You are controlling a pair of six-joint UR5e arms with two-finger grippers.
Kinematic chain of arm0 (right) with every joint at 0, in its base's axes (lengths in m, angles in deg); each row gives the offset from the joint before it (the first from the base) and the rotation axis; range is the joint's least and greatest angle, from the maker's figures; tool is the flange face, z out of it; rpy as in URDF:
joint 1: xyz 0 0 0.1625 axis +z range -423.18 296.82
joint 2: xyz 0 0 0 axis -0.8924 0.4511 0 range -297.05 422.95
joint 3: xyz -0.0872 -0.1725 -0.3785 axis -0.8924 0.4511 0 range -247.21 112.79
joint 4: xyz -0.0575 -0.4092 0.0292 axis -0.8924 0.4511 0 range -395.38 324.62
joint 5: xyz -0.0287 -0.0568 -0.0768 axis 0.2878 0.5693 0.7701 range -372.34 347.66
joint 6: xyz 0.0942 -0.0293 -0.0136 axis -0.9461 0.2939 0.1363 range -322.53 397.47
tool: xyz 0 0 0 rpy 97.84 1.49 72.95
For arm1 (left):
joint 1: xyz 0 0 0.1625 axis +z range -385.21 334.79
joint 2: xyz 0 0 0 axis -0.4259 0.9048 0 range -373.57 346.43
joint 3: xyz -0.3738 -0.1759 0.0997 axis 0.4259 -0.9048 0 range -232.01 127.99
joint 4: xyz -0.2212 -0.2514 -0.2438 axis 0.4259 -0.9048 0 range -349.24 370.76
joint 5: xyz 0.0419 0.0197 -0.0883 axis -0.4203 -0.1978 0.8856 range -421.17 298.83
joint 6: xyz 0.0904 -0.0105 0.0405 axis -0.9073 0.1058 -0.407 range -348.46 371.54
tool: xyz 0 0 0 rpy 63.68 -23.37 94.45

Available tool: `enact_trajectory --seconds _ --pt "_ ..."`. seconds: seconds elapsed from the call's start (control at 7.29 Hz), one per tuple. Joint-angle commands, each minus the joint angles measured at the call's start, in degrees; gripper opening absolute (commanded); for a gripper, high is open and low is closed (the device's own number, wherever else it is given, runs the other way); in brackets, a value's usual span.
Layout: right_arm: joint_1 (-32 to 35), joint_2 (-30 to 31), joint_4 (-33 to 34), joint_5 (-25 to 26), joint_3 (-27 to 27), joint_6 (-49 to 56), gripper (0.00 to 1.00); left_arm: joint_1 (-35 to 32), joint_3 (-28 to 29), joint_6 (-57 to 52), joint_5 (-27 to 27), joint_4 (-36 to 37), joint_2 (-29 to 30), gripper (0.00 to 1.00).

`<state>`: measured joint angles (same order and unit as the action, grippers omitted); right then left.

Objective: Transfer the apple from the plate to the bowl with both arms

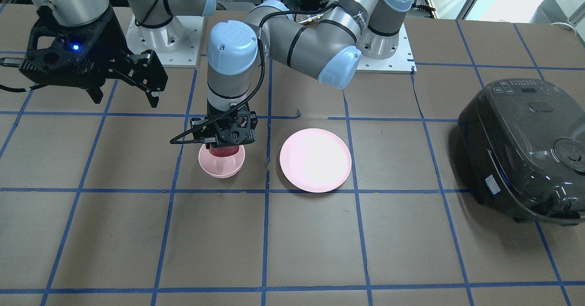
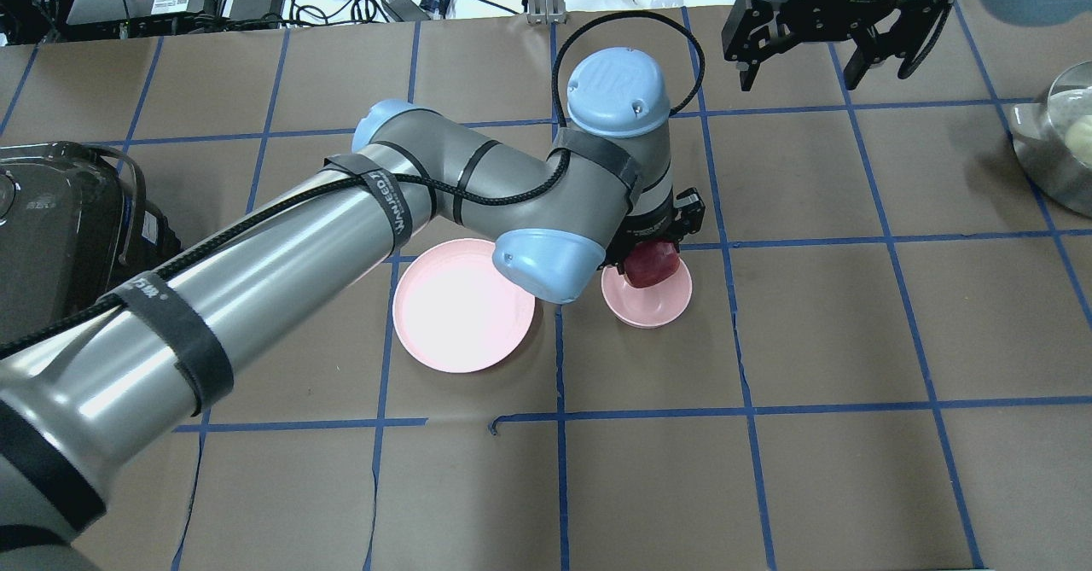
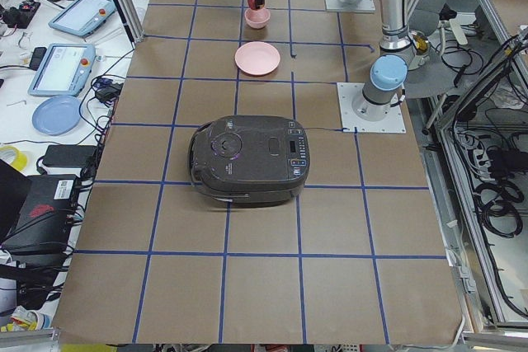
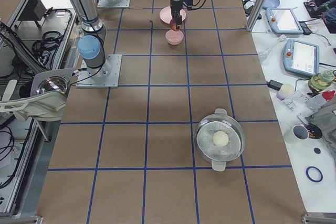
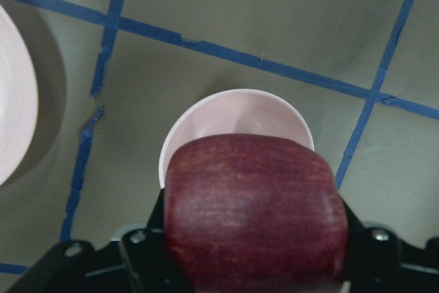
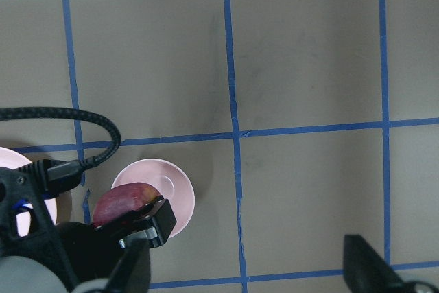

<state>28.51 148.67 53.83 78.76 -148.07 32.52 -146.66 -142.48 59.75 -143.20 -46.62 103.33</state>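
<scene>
My left gripper (image 1: pixel 224 148) is shut on the dark red apple (image 1: pixel 224 151) and holds it just above the small deep pink bowl (image 1: pixel 221 165). In the left wrist view the apple (image 5: pixel 254 211) fills the space between the jaws, with the bowl (image 5: pixel 233 111) right below it. The overhead view shows the apple (image 2: pixel 653 264) over the far part of the bowl (image 2: pixel 648 305). The wide pink plate (image 1: pixel 315 159) lies bare beside the bowl. My right gripper (image 1: pixel 124 96) is open and empty, raised well above the table, away from both dishes.
A dark rice cooker (image 1: pixel 525 146) stands on the table on my left side, beyond the plate. A metal pot (image 2: pixel 1058 144) with a pale round thing in it stands at the far right. Blue tape lines grid the brown table.
</scene>
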Motion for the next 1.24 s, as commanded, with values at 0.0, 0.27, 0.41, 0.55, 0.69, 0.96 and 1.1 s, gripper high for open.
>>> enact_trajectory --seconds 0.0,0.27,0.41,0.55,0.69,0.96,1.1 --pt "-0.1 0.1 0.0 0.4 0.0 0.0 1.00 -0.9 -0.2 0.2 -0.2 0.3 2.4 0.13" --pt "0.1 0.1 -0.1 0.5 0.0 0.0 1.00 -1.3 -0.9 0.1 0.1 0.7 2.4 0.94" --pt "0.1 0.1 -0.2 0.6 0.0 0.0 1.00 -1.2 -1.2 -0.1 0.1 0.6 2.5 1.00" --pt "0.0 0.1 -0.4 0.7 0.0 0.0 1.00 -1.2 -1.6 -0.8 -0.1 0.5 1.2 1.00" --pt "0.0 0.1 -0.6 0.7 0.0 0.0 1.00 -0.7 -1.6 -1.8 -0.3 0.6 0.1 1.00" --pt "0.1 0.1 -0.6 0.7 0.0 0.0 1.00 3.6 -1.9 -12.8 -0.7 -2.0 -5.4 1.00" --pt "0.1 0.1 -0.6 0.7 0.0 0.0 1.00 7.8 -2.0 -20.8 -5.2 -9.5 -9.9 1.00"
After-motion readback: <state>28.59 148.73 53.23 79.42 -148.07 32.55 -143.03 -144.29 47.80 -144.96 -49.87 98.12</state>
